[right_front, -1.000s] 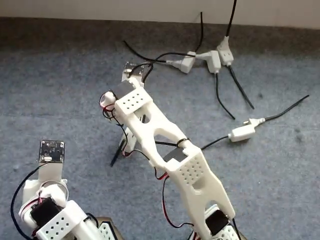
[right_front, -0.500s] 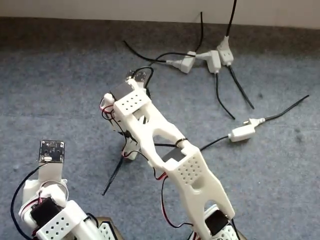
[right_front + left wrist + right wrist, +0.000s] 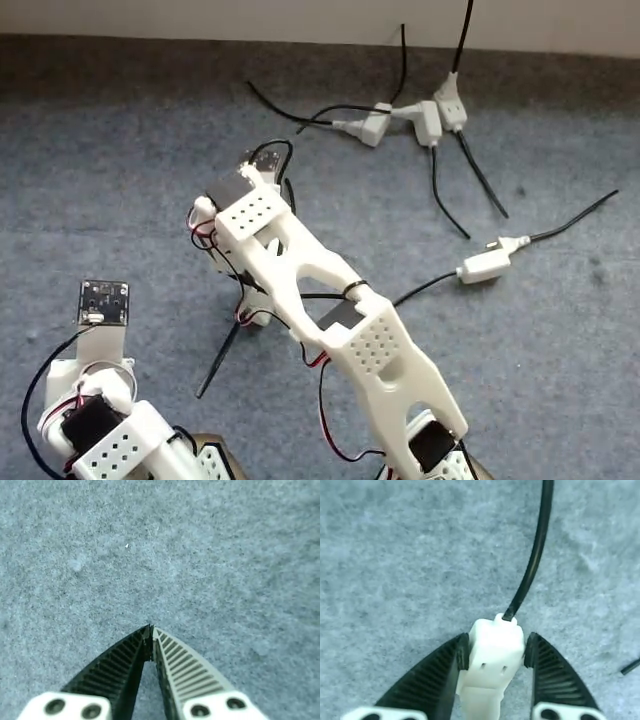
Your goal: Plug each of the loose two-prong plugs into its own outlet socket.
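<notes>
Right end effector [image 3: 497, 637] around half-hidden socket [image 3: 495, 652]

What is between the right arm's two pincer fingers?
A white connector with a black cord sits in the part-open right pincer, seen in the right wrist view.

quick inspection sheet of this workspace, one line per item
surface: grey carpet, bare under the left gripper.
job's things: white socket in the right gripper; plug cluster near the far edge; socket piece on the right.
clutter: nothing seen.
grippers: right gripper part open around the white socket; left gripper shut, holding nothing.
cables: black cable leaves the socket in the right gripper; more black cables trail from the cluster.
surroundings: pale wall strip beyond the carpet.
</notes>
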Tool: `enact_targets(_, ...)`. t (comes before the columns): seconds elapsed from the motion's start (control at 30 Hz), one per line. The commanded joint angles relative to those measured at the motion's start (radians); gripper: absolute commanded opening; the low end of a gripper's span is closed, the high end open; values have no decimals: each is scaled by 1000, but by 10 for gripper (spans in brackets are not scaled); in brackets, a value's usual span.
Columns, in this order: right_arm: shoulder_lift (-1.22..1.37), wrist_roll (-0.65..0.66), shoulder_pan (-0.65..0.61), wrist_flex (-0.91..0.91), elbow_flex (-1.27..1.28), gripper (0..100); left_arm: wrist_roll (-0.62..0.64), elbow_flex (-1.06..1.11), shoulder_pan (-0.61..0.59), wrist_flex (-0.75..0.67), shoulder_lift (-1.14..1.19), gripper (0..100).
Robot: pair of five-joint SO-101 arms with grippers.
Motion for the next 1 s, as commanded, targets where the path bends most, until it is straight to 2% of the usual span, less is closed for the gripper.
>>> enact_targets(0.0, -82, -38, -16, 39, -41, 252, 6, 16, 18, 8, 7, 7)
enact_targets(0.33, -73, -57, -68, 44, -42, 258, 6, 16, 18, 8, 7, 7)
enact_targets(0.57, -71, -52, -45, -27, -31, 74, 6, 16, 18, 8, 7, 7)
enact_targets(0.67, -71, -52, -31, -27, -33, 56, 6, 16, 18, 8, 7, 7)
enact_targets(0.8, -71, -32, 31, -48, -38, 56, 6, 16, 18, 8, 7, 7)
enact_targets(0.97, -82, 123, 168, -30, -39, 56, 6, 16, 18, 8, 7, 7)
